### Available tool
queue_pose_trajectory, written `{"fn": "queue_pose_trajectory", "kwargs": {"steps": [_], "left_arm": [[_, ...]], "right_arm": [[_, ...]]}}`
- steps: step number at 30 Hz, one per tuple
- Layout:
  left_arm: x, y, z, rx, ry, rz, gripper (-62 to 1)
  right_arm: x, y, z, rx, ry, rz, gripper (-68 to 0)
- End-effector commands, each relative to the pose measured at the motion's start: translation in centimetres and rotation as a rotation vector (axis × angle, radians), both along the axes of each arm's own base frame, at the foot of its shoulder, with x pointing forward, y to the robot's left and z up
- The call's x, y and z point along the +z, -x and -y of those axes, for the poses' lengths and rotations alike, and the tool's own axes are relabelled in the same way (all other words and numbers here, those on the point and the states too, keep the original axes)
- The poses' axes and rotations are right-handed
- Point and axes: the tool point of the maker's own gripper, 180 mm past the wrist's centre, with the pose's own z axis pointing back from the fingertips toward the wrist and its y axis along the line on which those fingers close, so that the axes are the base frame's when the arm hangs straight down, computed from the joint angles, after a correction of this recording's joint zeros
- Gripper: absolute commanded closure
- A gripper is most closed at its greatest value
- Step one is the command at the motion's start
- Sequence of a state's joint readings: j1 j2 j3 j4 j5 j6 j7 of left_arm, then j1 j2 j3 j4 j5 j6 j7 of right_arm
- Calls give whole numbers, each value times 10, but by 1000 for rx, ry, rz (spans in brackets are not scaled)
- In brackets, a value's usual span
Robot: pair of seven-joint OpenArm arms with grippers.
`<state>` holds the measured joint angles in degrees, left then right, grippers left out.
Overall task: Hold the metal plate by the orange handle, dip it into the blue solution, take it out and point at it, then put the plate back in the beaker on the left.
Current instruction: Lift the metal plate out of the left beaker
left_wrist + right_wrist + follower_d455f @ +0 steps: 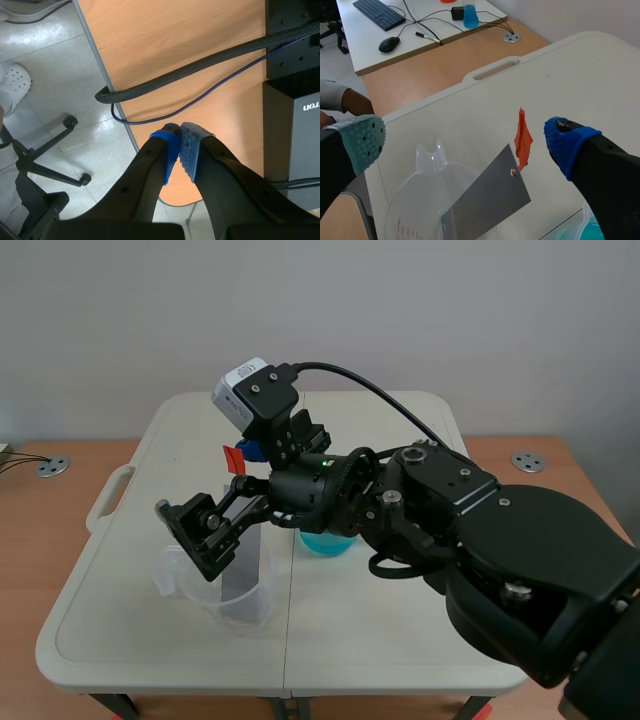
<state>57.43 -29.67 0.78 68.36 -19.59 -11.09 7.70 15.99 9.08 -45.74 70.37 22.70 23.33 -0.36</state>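
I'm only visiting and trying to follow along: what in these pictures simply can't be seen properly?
Blue solution: in the scene view the right arm covers most of it; the right wrist view's edge cuts it off.
Metal plate: its lower end, inside the beaker, is cut off in the right wrist view.
Left hand: missing from the scene view, so its place is unclear.

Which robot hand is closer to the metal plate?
Right. The right gripper is open either side of the orange handle of the metal plate. The left gripper is shut over a desk.
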Motion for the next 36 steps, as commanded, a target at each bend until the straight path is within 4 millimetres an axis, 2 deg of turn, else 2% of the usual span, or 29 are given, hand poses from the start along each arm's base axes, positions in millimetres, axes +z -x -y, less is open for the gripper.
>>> {"fn": "queue_pose_trajectory", "kwargs": {"steps": [1,6,10,18,34,36], "left_arm": [[2,0,4,8,12,4,-29],[2,0,4,8,12,4,-29],[2,0,4,8,12,4,-29],[2,0,4,8,12,3,-29],[2,0,4,8,12,3,-29],[2,0,4,8,12,3,-29]], "right_arm": [[12,-6,-1,0,-22,24,-663],[10,-6,-1,0,-16,20,-660],[8,-6,-1,1,-2,12,-571],[5,-5,0,2,11,5,-489],[6,-5,-1,1,1,3,-240],[6,-5,-1,4,2,3,-226]]}}
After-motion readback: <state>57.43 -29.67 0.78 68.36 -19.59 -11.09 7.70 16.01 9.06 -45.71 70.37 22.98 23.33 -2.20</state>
